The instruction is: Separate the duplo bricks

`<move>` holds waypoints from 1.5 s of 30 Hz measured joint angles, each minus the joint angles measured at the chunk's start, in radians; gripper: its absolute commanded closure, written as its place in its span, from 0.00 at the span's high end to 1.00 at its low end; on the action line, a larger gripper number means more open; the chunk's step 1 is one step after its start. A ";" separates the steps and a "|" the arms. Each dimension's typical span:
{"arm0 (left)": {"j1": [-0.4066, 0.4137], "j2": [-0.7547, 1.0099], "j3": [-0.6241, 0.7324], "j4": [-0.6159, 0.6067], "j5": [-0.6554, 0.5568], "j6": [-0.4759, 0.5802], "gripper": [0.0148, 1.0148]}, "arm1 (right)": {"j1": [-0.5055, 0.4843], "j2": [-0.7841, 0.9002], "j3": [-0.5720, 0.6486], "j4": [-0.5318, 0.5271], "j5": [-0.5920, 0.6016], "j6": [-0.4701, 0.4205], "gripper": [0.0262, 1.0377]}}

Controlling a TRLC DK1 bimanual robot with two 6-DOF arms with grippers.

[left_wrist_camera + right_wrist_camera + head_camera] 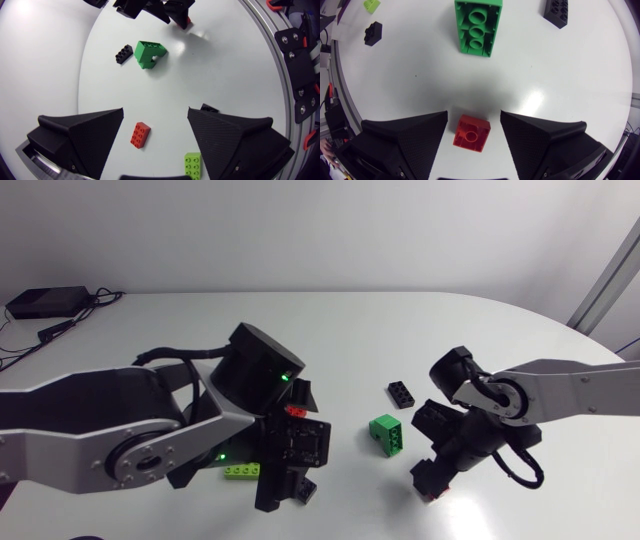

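The left gripper [155, 111] is held wide open over the white table [225, 65]. A red plastic brick with six studs [140, 134] is seen lying flat between its fingers and is touched by neither. In the head view, a lime-green plastic brick [242, 470] is found at 9 o'clock from that gripper.

The right gripper [474, 114] is spread open too. A small square red brick [471, 133] is seen on the table between its fingers, with a gap at each side. A big green brick [388, 433] is seen on its side at 10 o'clock from the right gripper. A black brick [402, 393] is set near it at 1 o'clock.
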 measured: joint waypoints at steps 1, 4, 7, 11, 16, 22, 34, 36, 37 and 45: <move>0.005 -0.006 -0.003 0.000 0.000 0.000 0.88 | 0.005 0.011 0.015 -0.003 0.007 0.011 0.71; 0.023 -0.021 -0.008 0.000 0.011 0.000 0.88 | 0.014 0.037 0.055 -0.026 0.033 0.034 0.67; 0.039 -0.032 -0.011 0.000 0.026 0.001 0.88 | 0.022 0.055 0.092 -0.072 0.062 0.045 0.67; 0.056 -0.035 -0.011 0.000 0.033 0.004 0.88 | 0.032 0.079 0.145 -0.153 0.083 0.048 0.67; 0.072 -0.036 -0.013 0.000 0.045 0.009 0.88 | 0.035 0.111 0.211 -0.243 0.085 0.048 0.67; 0.095 -0.038 -0.014 0.000 0.064 0.029 0.88 | 0.035 0.156 0.259 -0.326 0.085 0.052 0.67; 0.133 -0.060 -0.014 0.006 0.114 0.061 0.88 | 0.090 0.269 0.333 -0.396 0.085 0.108 0.67; 0.144 -0.068 -0.014 0.007 0.128 0.063 0.88 | 0.098 0.295 0.337 -0.397 0.085 0.112 0.67; 0.148 -0.071 -0.015 0.007 0.131 0.065 0.88 | 0.100 0.305 0.339 -0.400 0.085 0.113 0.67; 0.179 -0.100 -0.031 0.008 0.162 0.089 0.88 | 0.099 0.367 0.420 -0.480 0.124 0.130 0.67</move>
